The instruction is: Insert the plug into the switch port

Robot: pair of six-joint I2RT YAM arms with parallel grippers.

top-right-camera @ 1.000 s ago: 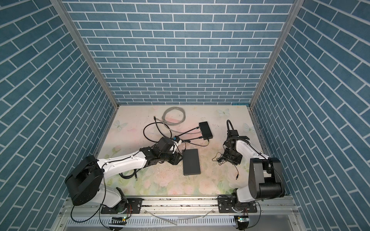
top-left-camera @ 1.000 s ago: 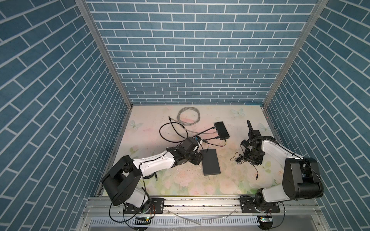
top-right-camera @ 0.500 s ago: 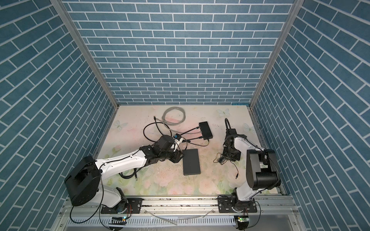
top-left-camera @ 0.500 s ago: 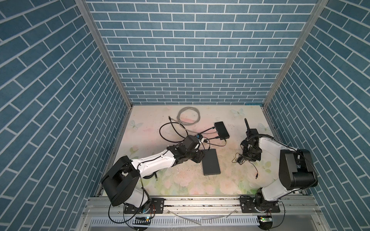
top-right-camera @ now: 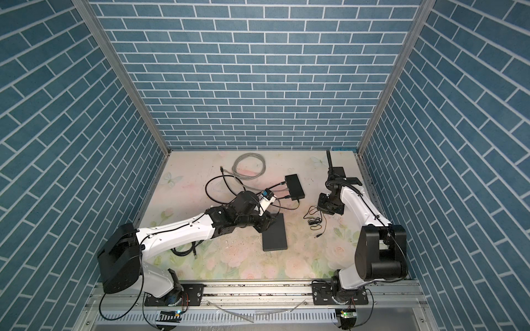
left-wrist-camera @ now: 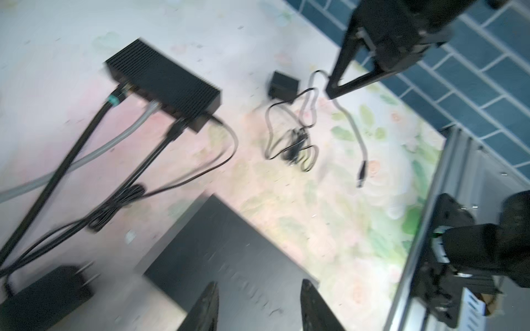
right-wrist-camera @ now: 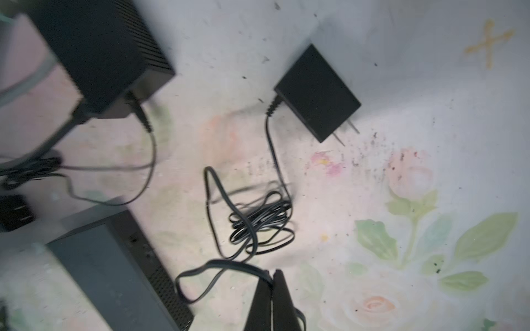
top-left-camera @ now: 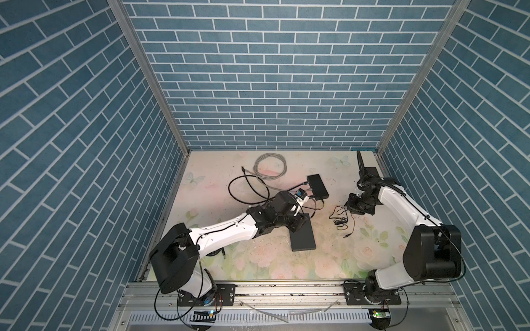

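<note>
A black power adapter point(right-wrist-camera: 317, 91) lies on the floral mat, its thin cable point(right-wrist-camera: 258, 220) partly bundled. The cable's barrel plug point(left-wrist-camera: 362, 174) rests loose on the mat, also visible in both top views point(top-left-camera: 346, 236) point(top-right-camera: 317, 236). My right gripper point(right-wrist-camera: 271, 279) point(top-left-camera: 351, 211) is shut on the cable, some way from the plug. A flat dark grey switch point(top-left-camera: 304, 242) point(right-wrist-camera: 109, 272) lies mid-table, with ports along one edge point(right-wrist-camera: 149, 252). My left gripper point(left-wrist-camera: 259, 283) point(top-left-camera: 298, 226) is part open, well above it.
A smaller ribbed black switch point(top-left-camera: 317, 186) point(left-wrist-camera: 163, 83) sits behind with several cables plugged in. A second adapter point(left-wrist-camera: 43, 292) lies near my left gripper. A grey cable coil point(top-left-camera: 271, 166) and a black cable loop point(top-left-camera: 243, 189) lie at the back. Brick walls enclose three sides.
My right gripper has shut on the thin cable and its wrist has shifted slightly toward the back. My left gripper's jaws have narrowed a little over the flat switch.
</note>
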